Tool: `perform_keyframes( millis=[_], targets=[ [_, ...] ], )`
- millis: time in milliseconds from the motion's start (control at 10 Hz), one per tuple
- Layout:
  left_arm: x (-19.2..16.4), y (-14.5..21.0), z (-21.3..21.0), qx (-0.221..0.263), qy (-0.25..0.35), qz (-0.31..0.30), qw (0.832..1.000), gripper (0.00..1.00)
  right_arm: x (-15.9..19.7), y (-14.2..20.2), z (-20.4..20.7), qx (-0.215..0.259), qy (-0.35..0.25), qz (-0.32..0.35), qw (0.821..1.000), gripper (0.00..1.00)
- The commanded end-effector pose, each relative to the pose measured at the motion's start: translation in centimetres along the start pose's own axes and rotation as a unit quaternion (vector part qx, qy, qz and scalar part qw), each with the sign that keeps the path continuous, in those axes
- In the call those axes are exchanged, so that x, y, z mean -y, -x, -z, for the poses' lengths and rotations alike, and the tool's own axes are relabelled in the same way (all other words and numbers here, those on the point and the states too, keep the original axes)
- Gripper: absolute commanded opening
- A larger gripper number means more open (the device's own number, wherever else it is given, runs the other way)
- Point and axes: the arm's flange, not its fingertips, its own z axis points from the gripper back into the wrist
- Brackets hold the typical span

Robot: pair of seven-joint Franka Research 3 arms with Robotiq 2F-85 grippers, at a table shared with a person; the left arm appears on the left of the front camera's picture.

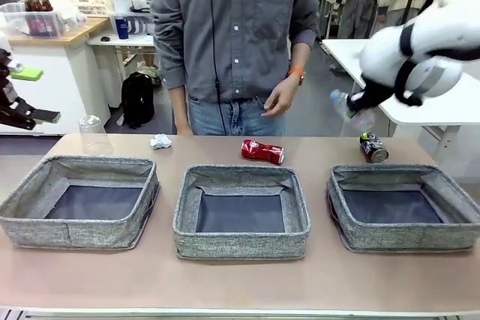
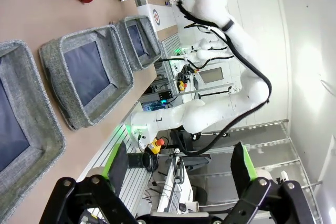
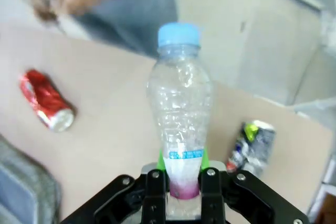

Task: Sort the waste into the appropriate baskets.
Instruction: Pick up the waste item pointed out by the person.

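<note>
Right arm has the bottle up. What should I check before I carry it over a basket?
1. Grip: ok. The right gripper is shut on the lower body of the clear bottle, blue cap on.
2. Lift: ok. The bottle is held clear of the table, near the black-silver can.
3. Right-hand basket: ok, its dark bottom is bare.
4. Person's hand: ok, at the table's far edge, apart from the bottle.
5. Left gripper: ok, open and empty, off at the left.
6. Which basket takes plastic: cannot tell, no labels show.
</note>
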Motion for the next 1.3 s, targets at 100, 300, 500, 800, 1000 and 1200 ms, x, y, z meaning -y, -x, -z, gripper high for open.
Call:
perform_keyframes(
  millis=[100, 300, 500, 800, 1000, 1200],
  targets=[
    [0.2, -0.1, 0.0, 0.005, 0.003, 0.004, 1.0, 1.0, -5.9, 6.0, -12.8, -0.11, -0.065, 0.129, 0.983, 0.0],
    [0.2, -0.1, 0.0, 0.005, 0.003, 0.004, 1.0, 1.0, -11.7, 10.9, -17.3, -0.11, -0.003, 0.098, 0.989, 0.0],
    [0.2, -0.1, 0.0, 0.005, 0.003, 0.004, 1.0, 1.0, -13.2, 13.9, -17.4, -0.119, -0.02, 0.12, 0.985, 0.0],
    [0.2, -0.1, 0.0, 0.005, 0.003, 0.004, 1.0, 1.0, -11.6, 12.0, -17.7, -0.124, -0.02, 0.11, 0.986, 0.0],
    [0.2, -0.1, 0.0, 0.005, 0.003, 0.004, 1.0, 1.0, -15.4, 12.4, -16.7, -0.088, -0.076, 0.054, 0.992, 0.22],
    [0.2, -0.1, 0.0, 0.005, 0.003, 0.004, 1.0, 1.0, -23.1, 6.4, -20.4, -0.065, -0.043, -0.008, 0.997, 0.22]
  ],
)
